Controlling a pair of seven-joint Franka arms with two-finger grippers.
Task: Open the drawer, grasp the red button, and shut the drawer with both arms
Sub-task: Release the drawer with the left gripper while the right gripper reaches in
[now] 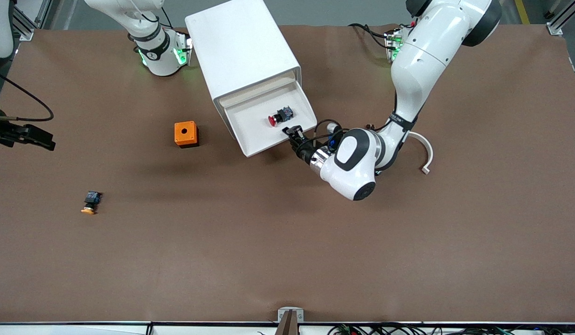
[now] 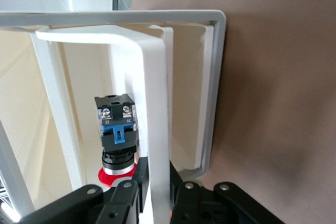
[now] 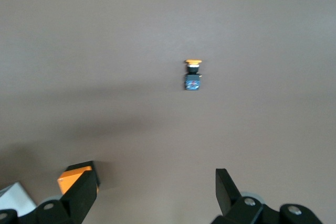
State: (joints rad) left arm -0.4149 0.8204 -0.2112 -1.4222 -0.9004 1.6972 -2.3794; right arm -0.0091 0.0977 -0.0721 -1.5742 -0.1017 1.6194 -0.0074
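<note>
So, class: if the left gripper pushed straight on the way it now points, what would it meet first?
The left gripper already clamps the white drawer's front wall. Straight on lies the red-capped push button in the tray, probably first, though depth is unclear.

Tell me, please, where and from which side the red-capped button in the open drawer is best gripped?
The button lies on its side on the floor of the drawer, red cap pointing toward the right arm's end. Probably best: come straight down from above and close across the black body, between cap and blue rear. The drawer's low walls block a sideways approach.
</note>
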